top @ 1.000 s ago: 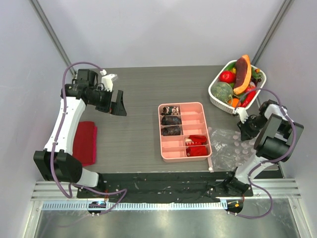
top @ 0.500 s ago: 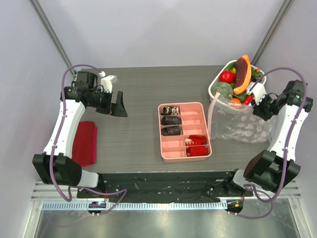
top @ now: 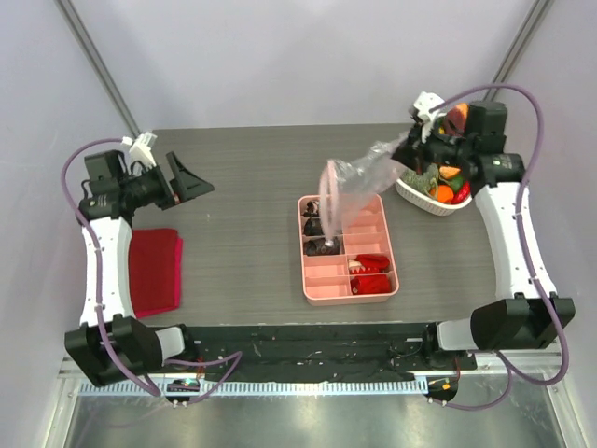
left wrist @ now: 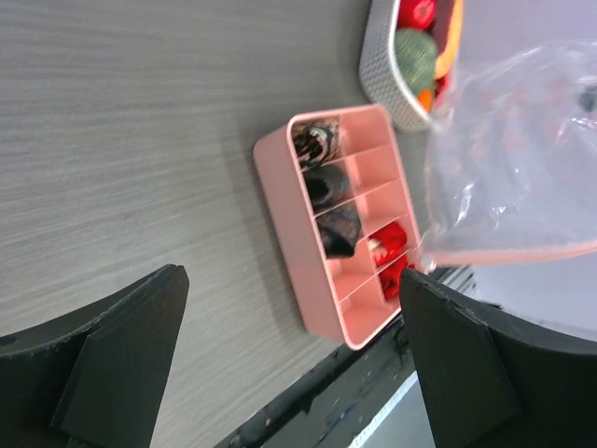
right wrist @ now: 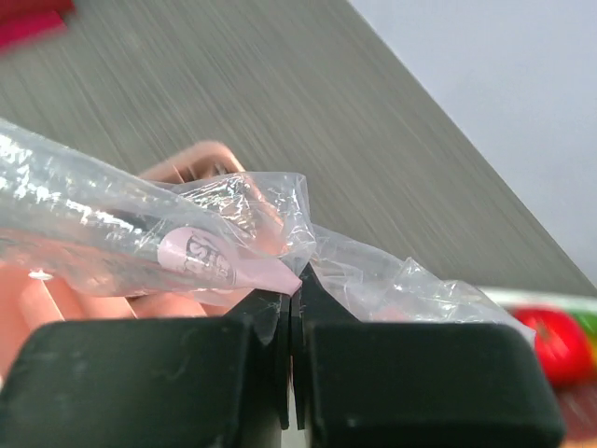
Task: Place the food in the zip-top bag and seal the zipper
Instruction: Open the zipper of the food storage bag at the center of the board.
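right gripper (top: 407, 152): pinched tight on zip-top bag (top: 359, 177) corner | bag: was by the table (top: 252, 187) right edge, now in air above pink tray (top: 351, 296) far end, zipper (top: 328, 196) at its left end | left gripper (top: 189, 177): spread wide, empty, swung further left | food (top: 437, 182): unchanged, in white basket (top: 424, 203)

Clear zip-top bag (left wrist: 522, 159) held above pink tray (left wrist: 287, 213) (left pincer (left wrist: 291, 276) wide apart)
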You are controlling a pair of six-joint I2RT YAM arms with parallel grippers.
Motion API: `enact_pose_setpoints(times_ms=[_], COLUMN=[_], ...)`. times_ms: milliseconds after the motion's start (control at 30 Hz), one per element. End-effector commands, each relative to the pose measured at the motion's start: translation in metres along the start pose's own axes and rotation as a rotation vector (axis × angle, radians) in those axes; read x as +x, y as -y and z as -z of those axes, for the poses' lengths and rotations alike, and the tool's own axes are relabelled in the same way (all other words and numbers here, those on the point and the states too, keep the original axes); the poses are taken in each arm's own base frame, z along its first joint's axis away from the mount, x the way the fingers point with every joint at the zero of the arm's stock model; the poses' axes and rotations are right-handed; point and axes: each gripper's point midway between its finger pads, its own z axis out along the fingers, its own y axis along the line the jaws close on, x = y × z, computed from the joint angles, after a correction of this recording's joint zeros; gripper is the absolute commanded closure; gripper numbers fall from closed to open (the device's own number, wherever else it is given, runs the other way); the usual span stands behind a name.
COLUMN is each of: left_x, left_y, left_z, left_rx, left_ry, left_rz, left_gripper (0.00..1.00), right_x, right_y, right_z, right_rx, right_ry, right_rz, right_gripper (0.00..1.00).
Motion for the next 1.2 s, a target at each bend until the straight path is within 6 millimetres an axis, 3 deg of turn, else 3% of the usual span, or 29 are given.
enact_pose_setpoints(times_ms=[0,33,67,200,233,267,467,567,633,767,1000,1167], left_x=[-0.028,-0.026,-0.024,-0.015,-0.012,-0.009,-0.002,0.002,0.003,0.011,0.021,0.013], left_y=[0.039,0.042,0.048,0.061,0.063,0.066,0.095,0.112,0.12,0.124,0.125,0.137], left_z=[0.029,0.031,0.037,0.047,0.05,0.051,0.072,0.083,0.088,0.089,0.089,0.093], left_rx=[0.159,0.167,0.172,0.175,0.175,0.183,0.229,0.239,0.252,0.29,0.314,0.365], left_ry=[0.179,0.182,0.195,0.209,0.202,0.197,0.185,0.205,0.208,0.157,0.125,0.15], left_rz=[-0.096,-0.103,-0.135,-0.231,-0.234,-0.245,-0.265,-0.323,-0.342,-0.315,-0.274,-0.284], left_gripper=[0.0,0.0,0.0,0.02,0.03,0.05,0.21,0.3,0.36,0.46,0.49,0.54], right_x=[-0.077,-0.081,-0.097,-0.122,-0.119,-0.131,-0.147,-0.152,-0.144,-0.137,-0.127,-0.119], right_y=[-0.013,-0.025,-0.027,-0.066,-0.071,-0.086,-0.148,-0.165,-0.182,-0.205,-0.213,-0.214], right_z=[-0.051,-0.072,-0.08,-0.128,-0.146,-0.158,-0.211,-0.218,-0.231,-0.245,-0.254,-0.258], right_rx=[-0.104,-0.157,-0.172,-0.359,-0.393,-0.446,-0.753,-0.847,-0.874,-0.915,-0.926,-0.921], right_ry=[0.264,0.272,0.325,0.36,0.35,0.39,0.461,0.495,0.47,0.446,0.424,0.411], right_rz=[-0.132,-0.159,-0.141,-0.309,-0.357,-0.347,-0.542,-0.606,-0.603,-0.62,-0.631,-0.637], right_gripper=[0.99,0.99,0.99,0.99,0.99,0.99,0.99,0.99,0.99,0.99,0.99,0.99])
